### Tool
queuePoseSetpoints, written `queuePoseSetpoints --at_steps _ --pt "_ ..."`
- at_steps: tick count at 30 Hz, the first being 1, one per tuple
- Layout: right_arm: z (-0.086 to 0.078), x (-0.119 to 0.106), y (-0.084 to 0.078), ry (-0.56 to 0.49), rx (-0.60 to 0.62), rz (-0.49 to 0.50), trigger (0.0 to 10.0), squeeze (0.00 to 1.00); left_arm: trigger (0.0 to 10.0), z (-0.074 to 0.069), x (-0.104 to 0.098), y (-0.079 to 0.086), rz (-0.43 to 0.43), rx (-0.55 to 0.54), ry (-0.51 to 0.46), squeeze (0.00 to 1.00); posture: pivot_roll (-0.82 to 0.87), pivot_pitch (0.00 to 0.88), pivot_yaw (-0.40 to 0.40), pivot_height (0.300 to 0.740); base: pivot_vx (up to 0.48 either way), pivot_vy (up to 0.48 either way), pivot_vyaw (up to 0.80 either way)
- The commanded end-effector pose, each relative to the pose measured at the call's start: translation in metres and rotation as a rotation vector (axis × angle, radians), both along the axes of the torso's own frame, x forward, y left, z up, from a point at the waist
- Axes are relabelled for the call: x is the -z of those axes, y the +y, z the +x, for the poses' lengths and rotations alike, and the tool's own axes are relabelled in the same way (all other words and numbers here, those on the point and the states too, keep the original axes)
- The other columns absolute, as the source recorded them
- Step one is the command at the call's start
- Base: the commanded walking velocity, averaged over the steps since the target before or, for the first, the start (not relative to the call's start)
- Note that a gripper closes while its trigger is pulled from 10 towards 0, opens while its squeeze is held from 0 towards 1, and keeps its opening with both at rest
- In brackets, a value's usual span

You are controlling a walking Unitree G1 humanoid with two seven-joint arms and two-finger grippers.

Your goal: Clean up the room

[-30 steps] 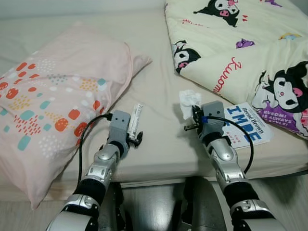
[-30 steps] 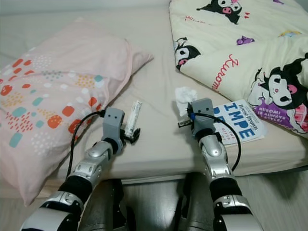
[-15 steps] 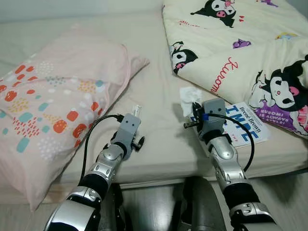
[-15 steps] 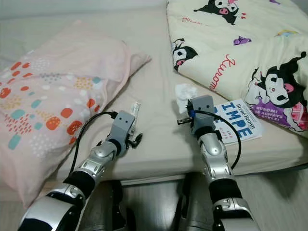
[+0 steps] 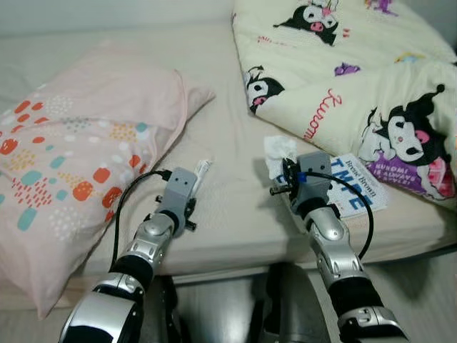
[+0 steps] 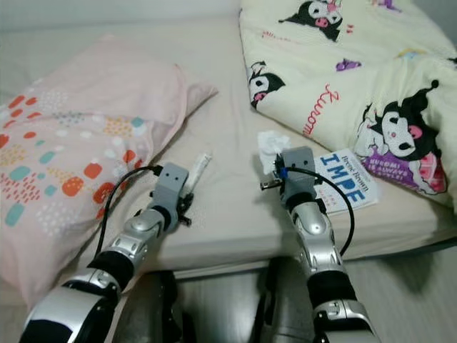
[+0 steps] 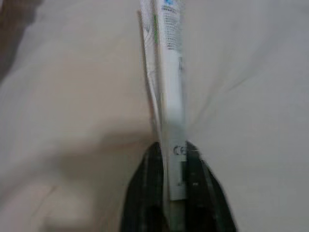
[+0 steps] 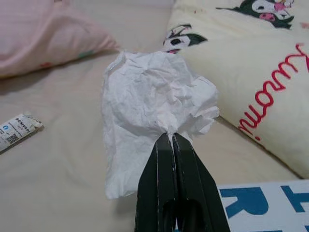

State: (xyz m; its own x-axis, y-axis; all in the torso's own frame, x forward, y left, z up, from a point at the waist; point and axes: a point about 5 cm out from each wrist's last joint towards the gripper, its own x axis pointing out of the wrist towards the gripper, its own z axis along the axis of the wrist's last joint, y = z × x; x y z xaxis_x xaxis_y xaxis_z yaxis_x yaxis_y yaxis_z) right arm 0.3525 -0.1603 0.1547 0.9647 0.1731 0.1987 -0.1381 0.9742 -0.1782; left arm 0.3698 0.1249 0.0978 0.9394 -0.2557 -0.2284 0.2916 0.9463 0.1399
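Note:
A flat white wrapper [image 7: 169,72] with small print sticks out forward from my left gripper [image 7: 175,162], which is shut on its near end. In the left eye view the wrapper [image 5: 203,168] sits low over the beige sheet, right of the pillow. My right gripper [image 8: 170,140] is shut on a crumpled white tissue [image 8: 154,92]. It holds that tissue [image 5: 278,150] just above the bed, between the blanket's edge and the book.
A pink pillow [image 5: 78,143] with coloured dots lies at the left. A cream cartoon-print blanket [image 5: 343,71] is heaped at the right, partly over a blue-and-white book [image 5: 353,182]. The mattress edge [image 5: 228,261] runs close in front, with pale floor [image 5: 214,307] below.
The camera has swung slightly. My left wrist has turned, so the wrapper that lay alongside the wrist block now points ahead of it. The right gripper still holds the tissue.

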Motion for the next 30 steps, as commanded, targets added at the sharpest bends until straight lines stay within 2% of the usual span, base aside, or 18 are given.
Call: queuePoseSetpoints --at_steps 1,5,7,9,11,12,13,14,15,18,21,30 --pt "-0.004 0.008 0.003 0.033 -0.015 0.013 0.0 0.0 0.0 -0.007 0.013 0.01 -0.02 -0.015 0.049 0.0 0.0 0.213 -0.019 0.584 0.0 0.0 0.0" --pt "-0.011 0.017 0.006 0.059 -0.032 0.036 0.0 0.0 0.0 -0.011 -0.004 0.014 -0.214 0.052 -0.051 0.0 0.01 0.166 -0.038 0.584 0.0 0.0 0.0" --pt "-0.017 0.025 0.009 0.086 -0.031 0.067 0.0 0.0 0.0 -0.021 -0.01 0.026 -0.265 0.013 -0.11 0.0 0.02 0.139 -0.057 0.584 0.0 0.0 0.0" --pt "-0.02 0.028 0.009 0.096 -0.028 0.078 0.0 0.0 0.0 -0.026 -0.011 0.03 -0.275 -0.008 -0.128 0.0 0.02 0.137 -0.06 0.584 0.0 0.0 0.0" --pt "-0.024 0.034 0.012 0.121 -0.027 0.124 0.0 0.0 0.0 -0.037 -0.014 0.045 -0.246 -0.13 -0.203 0.0 0.03 0.125 -0.073 0.584 0.0 0.0 0.0" --pt "-0.024 0.034 0.012 0.121 -0.027 0.124 0.0 0.0 0.0 -0.037 -0.014 0.045 -0.246 -0.13 -0.203 0.0 0.03 0.125 -0.073 0.584 0.0 0.0 0.0" --pt "-0.027 0.038 0.013 0.132 -0.019 0.118 10.0 0.0 2.8 -0.043 -0.015 0.053 -0.215 -0.204 -0.241 0.0 0.04 0.116 -0.09 0.584 0.0 0.0 0.0" --pt "-0.028 0.04 0.014 0.139 -0.013 0.112 10.0 0.0 2.8 -0.048 -0.016 0.058 -0.194 -0.253 -0.267 0.0 0.04 0.116 -0.09 0.584 0.0 0.0 0.0" --pt "-0.03 0.043 0.014 0.154 -0.015 0.124 10.0 0.0 10.0 -0.052 -0.016 0.062 -0.192 -0.289 -0.277 0.0 0.05 0.11 -0.1 0.584 0.0 0.0 0.0" --pt "-0.031 0.046 0.014 0.169 -0.017 0.132 10.0 0.0 10.0 -0.056 -0.016 0.063 -0.196 -0.312 -0.283 0.0 0.06 0.105 -0.104 0.584 0.0 0.0 0.0" --pt "-0.036 0.049 0.013 0.176 -0.003 0.14 10.0 0.0 10.0 -0.067 -0.022 0.058 -0.185 -0.311 -0.295 0.0 0.06 0.09 -0.095 0.584 0.0 0.0 0.0" --pt "-0.041 0.048 0.009 0.153 0.032 0.14 10.0 0.0 10.0 -0.071 -0.03 0.043 -0.162 -0.271 -0.305 0.0 0.05 0.07 -0.063 0.589 0.0 0.0 0.0"
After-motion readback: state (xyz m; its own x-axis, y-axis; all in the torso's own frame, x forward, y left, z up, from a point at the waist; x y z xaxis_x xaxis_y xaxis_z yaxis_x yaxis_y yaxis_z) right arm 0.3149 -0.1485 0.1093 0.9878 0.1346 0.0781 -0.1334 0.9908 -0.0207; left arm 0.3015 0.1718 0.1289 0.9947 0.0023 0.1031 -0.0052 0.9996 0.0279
